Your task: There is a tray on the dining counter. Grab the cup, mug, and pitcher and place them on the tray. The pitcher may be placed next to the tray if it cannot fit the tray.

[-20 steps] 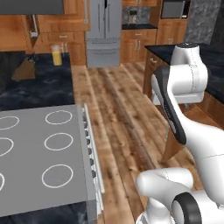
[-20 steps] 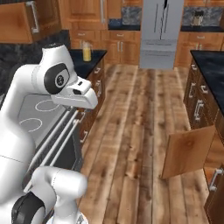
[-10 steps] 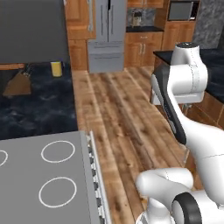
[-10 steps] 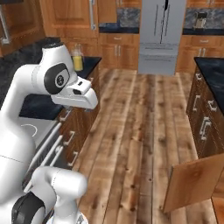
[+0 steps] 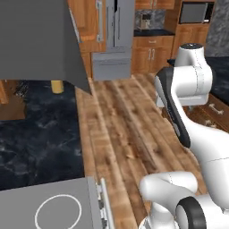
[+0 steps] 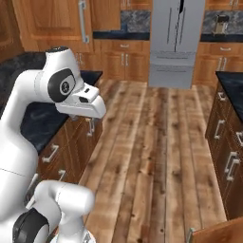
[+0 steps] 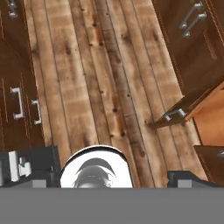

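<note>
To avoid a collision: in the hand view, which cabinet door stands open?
The right door, swung out over the floor, its lighter inner face showing; the left cabinet fronts sit flush.

Yellow-filled pitcher point(image 5: 57, 86) upright on dark counter point(image 5: 40, 134)

Kitchen, fridge point(image 6: 176, 42), stove point(image 5: 49, 205), wood cabinets point(image 6: 52, 21)

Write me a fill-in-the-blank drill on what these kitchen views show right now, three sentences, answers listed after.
1. The floor between the cabinets is made of ____ planks.
2. The tall appliance at the far end of the aisle, the refrigerator, is coloured ____.
3. In the left base view, the pitcher on the dark counter holds a liquid that looks ____.

Missing words: wooden; grey; yellow
</note>
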